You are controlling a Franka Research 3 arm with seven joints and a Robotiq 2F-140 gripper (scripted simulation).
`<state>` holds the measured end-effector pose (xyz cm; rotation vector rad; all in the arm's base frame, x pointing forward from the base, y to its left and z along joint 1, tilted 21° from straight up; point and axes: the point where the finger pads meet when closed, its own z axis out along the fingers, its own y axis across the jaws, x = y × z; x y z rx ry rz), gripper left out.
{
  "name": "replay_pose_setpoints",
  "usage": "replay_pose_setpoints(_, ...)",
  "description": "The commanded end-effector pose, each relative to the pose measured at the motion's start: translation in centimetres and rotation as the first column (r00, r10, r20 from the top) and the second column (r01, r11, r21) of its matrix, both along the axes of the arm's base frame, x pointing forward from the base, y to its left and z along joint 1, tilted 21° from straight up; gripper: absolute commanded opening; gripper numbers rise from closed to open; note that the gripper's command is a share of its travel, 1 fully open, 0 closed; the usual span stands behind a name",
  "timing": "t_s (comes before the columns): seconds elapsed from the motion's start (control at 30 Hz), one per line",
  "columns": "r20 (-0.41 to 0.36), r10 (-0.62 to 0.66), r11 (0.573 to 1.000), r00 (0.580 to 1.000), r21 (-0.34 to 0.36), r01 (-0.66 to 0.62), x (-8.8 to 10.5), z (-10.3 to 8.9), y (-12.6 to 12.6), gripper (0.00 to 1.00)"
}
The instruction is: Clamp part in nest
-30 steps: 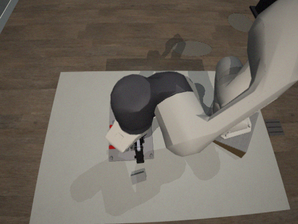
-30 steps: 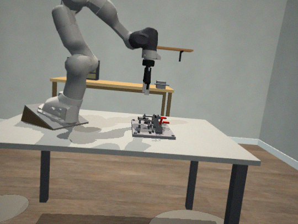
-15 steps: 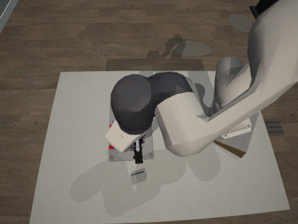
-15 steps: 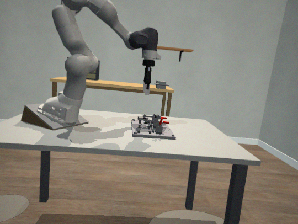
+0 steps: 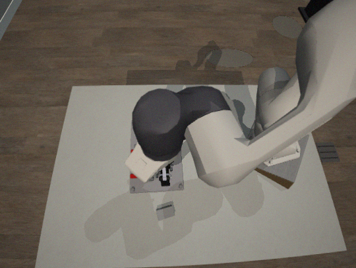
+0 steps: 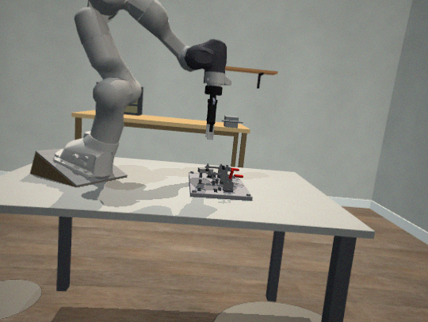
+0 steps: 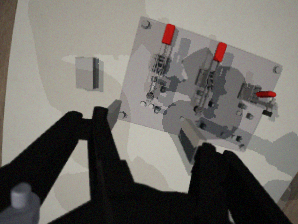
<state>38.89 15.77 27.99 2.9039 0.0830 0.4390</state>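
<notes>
Claw (image 5: 165, 176) (image 6: 210, 136) (image 7: 150, 119) above fixture (image 5: 158, 190) (image 6: 219, 196) (image 7: 131, 75), fingers apart, nothing grasped. Grey block (image 5: 165, 211) (image 7: 87, 73) lies on tabletop (image 5: 99, 119) (image 6: 285, 206) (image 7: 45, 107), just beside the fixture plate, not touching. Three red-handled clamps on the plate.

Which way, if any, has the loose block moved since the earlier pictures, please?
No, it hasn't moved: in the top view the block keeps its gap from the plate.
</notes>
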Motion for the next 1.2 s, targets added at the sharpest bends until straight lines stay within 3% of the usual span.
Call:
replay_pose_setpoints(0.0, 0.002, -0.006, 1.000, 1.000, 0.004, 0.006, 0.02, -0.02, 0.03, 0.00)
replay_pose_setpoints(0.83, 0.002, -0.006, 1.000, 1.000, 0.004, 0.006, 0.02, -0.02, 0.03, 0.00)
replay_pose_setpoints(0.87, 0.002, -0.006, 1.000, 1.000, 0.004, 0.006, 0.02, -0.02, 0.03, 0.58)
replay_pose_setpoints(1.17, 0.002, -0.006, 1.000, 1.000, 0.004, 0.006, 0.02, -0.02, 0.03, 0.58)
